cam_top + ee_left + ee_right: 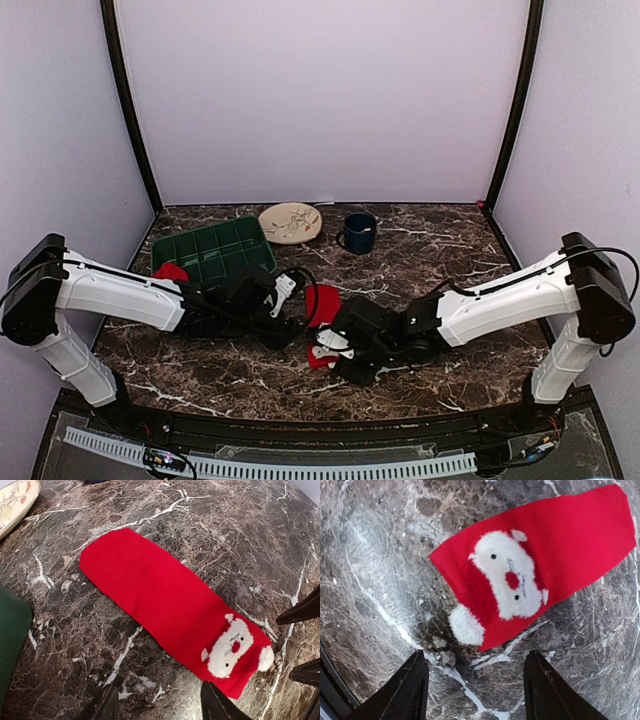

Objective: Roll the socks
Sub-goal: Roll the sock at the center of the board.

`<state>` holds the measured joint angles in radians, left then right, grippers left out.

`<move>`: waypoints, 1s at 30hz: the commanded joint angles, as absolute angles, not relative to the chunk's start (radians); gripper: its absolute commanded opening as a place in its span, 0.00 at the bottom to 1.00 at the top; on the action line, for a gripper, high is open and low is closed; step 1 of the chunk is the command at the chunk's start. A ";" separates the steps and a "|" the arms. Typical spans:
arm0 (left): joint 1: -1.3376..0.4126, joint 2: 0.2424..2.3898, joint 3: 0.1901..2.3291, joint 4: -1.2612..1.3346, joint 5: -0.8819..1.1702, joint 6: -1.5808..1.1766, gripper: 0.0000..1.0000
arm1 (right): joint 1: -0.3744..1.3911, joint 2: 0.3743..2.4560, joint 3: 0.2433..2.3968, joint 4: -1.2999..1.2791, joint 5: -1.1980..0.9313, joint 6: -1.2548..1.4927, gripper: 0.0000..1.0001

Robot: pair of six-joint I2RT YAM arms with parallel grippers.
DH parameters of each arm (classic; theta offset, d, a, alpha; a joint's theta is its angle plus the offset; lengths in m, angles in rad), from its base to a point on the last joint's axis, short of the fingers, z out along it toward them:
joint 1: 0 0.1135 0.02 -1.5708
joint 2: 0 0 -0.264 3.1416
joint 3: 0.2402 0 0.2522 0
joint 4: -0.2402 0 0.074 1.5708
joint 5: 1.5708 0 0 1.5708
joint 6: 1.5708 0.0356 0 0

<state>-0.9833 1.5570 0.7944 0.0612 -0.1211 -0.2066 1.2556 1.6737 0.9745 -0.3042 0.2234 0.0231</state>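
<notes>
Our left gripper [159, 689] and right gripper [476, 656] are partly open, holding nothing; the sock [150, 595] lies just ahead.

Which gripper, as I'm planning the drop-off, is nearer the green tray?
Left. The left gripper hovers just right of the tray; the right gripper is farther right, at the sock.
</notes>
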 commanded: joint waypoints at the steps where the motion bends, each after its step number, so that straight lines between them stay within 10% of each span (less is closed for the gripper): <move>1: -0.989 1.512 0.763 0.047 -0.123 -0.238 0.58 | 1.277 1.722 0.995 -0.295 0.232 -0.023 0.61; 30: -0.991 1.466 0.706 0.025 -0.133 -0.262 0.58 | 1.200 1.857 1.021 -0.281 0.248 -0.125 0.51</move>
<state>-0.9867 1.4895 0.7231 0.0521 -0.1211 -0.2520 1.2293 1.8172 1.0191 -0.2363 0.2916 -0.1238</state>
